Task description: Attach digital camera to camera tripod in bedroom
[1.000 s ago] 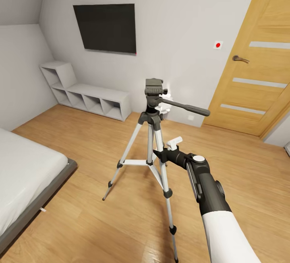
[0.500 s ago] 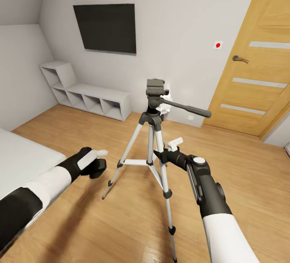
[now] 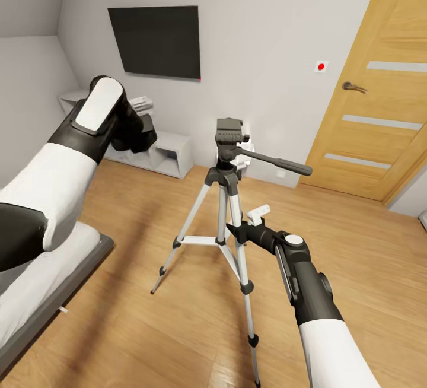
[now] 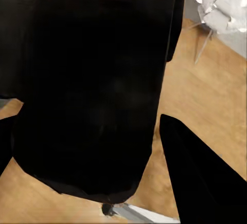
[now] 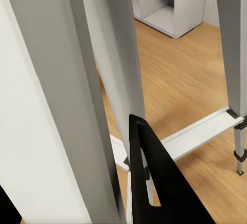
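Observation:
The camera tripod (image 3: pixel 227 139) stands on the wood floor in the middle of the bedroom, its black pan head on top and the long handle pointing right. My right gripper (image 3: pixel 239 231) is shut on one silver leg (image 5: pixel 98 80), about halfway up; a black finger (image 5: pixel 154 183) lies against that leg. My left arm is raised at the upper left. Its gripper (image 3: pixel 141 116) is shut on the digital camera (image 3: pixel 140 134), a black boxy body (image 4: pixel 92 80) held between the dark fingers (image 4: pixel 200 178). The camera hangs left of the tripod head and slightly higher.
A black TV (image 3: pixel 155 41) hangs on the far wall above a low white cube shelf (image 3: pixel 172 152). The wooden door (image 3: pixel 379 91) is at the right, the bed (image 3: pixel 35 281) at the lower left. A white crumpled object (image 4: pixel 226 3) sits behind the tripod.
My left arm has come into view and swung up from low beside the bed to high at the left, carrying the camera. The right arm and the tripod have stayed put.

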Robot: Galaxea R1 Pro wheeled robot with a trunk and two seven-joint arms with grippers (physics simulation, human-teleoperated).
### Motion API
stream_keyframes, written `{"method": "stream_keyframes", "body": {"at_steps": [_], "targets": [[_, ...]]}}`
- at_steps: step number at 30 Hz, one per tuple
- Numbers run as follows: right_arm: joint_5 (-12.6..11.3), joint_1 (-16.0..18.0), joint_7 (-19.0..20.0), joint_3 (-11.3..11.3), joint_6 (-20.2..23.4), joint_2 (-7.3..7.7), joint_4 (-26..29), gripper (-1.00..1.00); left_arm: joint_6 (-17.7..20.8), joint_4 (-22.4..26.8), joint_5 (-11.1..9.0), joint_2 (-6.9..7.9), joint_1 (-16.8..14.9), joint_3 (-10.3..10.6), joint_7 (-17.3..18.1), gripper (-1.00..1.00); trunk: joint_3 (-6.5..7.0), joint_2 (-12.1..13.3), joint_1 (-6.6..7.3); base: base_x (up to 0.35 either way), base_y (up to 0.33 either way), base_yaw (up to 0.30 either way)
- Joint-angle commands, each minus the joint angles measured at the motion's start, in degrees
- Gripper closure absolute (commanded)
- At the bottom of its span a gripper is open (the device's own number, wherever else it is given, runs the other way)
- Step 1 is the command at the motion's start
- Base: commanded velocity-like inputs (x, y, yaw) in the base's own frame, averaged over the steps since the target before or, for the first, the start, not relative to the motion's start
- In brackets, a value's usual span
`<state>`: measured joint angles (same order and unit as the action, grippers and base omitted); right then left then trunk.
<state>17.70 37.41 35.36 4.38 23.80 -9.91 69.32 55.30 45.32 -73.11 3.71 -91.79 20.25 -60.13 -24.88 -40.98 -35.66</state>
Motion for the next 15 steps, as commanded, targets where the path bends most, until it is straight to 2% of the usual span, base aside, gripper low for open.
{"method": "stream_keyframes", "body": {"at_steps": [1,4,7,8,11,15], "targets": [[3.2,0.0,0.4,0.4,1.6,-0.08,-1.2,1.00,0.5,0.3,-0.5,-0.29,-0.9,-0.3,-0.7,1.00,-0.10,0.0,-0.03,0.000,0.000,0.000],[3.2,0.0,0.5,0.4,1.6,-0.08,-1.1,1.00,0.7,1.0,-0.8,-1.90,-4.0,-1.6,-1.3,1.00,-0.10,0.0,-0.03,0.000,0.000,0.000],[3.2,0.0,0.5,0.4,1.6,-0.08,-1.1,1.00,0.7,2.5,-0.9,-3.30,-5.4,-2.0,-1.5,1.00,-0.10,0.0,-0.03,0.000,0.000,0.000],[3.2,0.0,0.5,0.4,1.6,-0.08,-1.1,1.00,0.6,4.1,-0.8,-4.29,-5.9,-2.2,-1.5,1.00,-0.10,0.0,-0.03,0.000,0.000,0.000],[3.2,0.0,0.5,0.4,1.6,-0.08,-1.1,1.00,0.4,7.7,-0.6,-5.72,-6.4,-2.5,-1.6,1.00,-0.10,0.0,-0.03,0.000,0.000,0.000],[3.2,0.0,0.5,0.4,1.6,-0.08,-1.2,1.00,0.3,11.0,-0.6,-6.51,-6.7,-2.8,-1.7,1.00,-0.10,0.0,-0.03,0.000,0.000,0.000]]}}
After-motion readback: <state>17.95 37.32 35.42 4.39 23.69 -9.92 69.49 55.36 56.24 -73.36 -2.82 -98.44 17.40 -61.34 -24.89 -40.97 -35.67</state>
